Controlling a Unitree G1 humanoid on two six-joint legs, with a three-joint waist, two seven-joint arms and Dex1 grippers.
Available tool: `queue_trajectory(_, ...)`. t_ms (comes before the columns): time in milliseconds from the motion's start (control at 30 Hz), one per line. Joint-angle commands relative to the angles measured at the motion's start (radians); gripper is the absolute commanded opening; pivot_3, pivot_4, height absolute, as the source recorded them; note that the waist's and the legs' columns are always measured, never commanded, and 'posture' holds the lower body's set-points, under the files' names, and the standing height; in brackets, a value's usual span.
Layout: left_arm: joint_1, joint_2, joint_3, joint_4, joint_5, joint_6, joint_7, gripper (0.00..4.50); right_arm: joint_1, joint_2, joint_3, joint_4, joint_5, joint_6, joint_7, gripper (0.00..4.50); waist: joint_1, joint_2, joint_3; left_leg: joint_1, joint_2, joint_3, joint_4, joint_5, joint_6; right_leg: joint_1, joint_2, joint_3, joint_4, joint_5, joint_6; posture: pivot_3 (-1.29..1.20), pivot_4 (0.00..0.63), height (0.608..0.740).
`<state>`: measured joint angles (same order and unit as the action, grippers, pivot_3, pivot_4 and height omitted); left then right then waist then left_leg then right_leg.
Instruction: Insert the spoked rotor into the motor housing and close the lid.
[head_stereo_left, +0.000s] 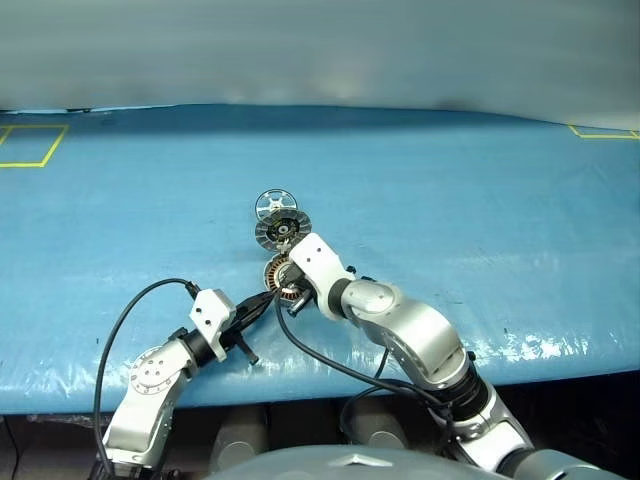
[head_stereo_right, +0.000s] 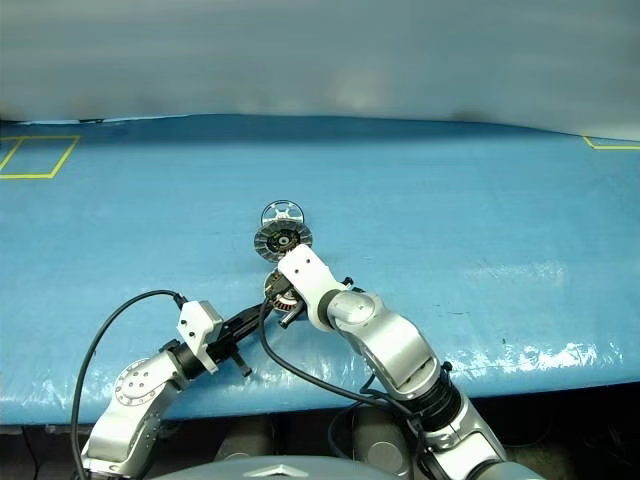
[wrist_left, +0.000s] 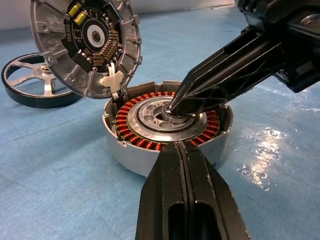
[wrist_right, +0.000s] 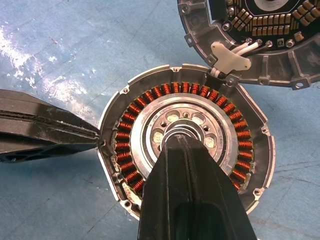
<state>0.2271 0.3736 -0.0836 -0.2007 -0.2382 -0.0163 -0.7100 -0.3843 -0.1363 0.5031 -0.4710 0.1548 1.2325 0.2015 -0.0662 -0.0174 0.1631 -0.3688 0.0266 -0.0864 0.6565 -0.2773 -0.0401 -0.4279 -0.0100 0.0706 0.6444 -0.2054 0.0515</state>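
While both grippers are shut and hold nothing, the rotor (wrist_left: 35, 80) lies on the table beyond the right gripper (wrist_left: 172, 106), past the housing (wrist_left: 167, 127). It looks hard, shiny and slippery; grab its rim.

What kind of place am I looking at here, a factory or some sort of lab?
Probably a robot test bench or lab rather than a factory line. A blue-covered table carries yellow taped outlines, and lying on it are only an opened motor housing, its hinged lid and a spoked rotor.

Lid (wrist_right: 260, 40) cut off by frame edge
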Motion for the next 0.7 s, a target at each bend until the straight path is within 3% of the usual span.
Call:
queue_trajectory(33, -0.004, 0.005, -0.008, -0.012, 0.002, -0.017, -0.004, 0.01, -0.015, 0.019, 0.003, 0.009, -0.004, -0.004, -0.007, 0.0, 0.0, 0.0, 0.0, 0.0, 0.0, 0.0, 0.0, 0.0, 0.0, 0.0, 0.0, 0.0, 0.0, 0.0, 0.0, 0.0, 0.15, 0.74)
queue_trajectory(700, -0.007, 0.007, -0.021, 0.001, 0.015, -0.013, 0.007, 0.01, -0.022, 0.019, 0.001, 0.05, -0.025, -0.032, 0.002, 0.0, -0.001, 0.0, 0.0, 0.0, 0.0, 0.0, 0.0, 0.0, 0.0, 0.0, 0.0, 0.0, 0.0, 0.0, 0.0, 0.0, 0.15, 0.74)
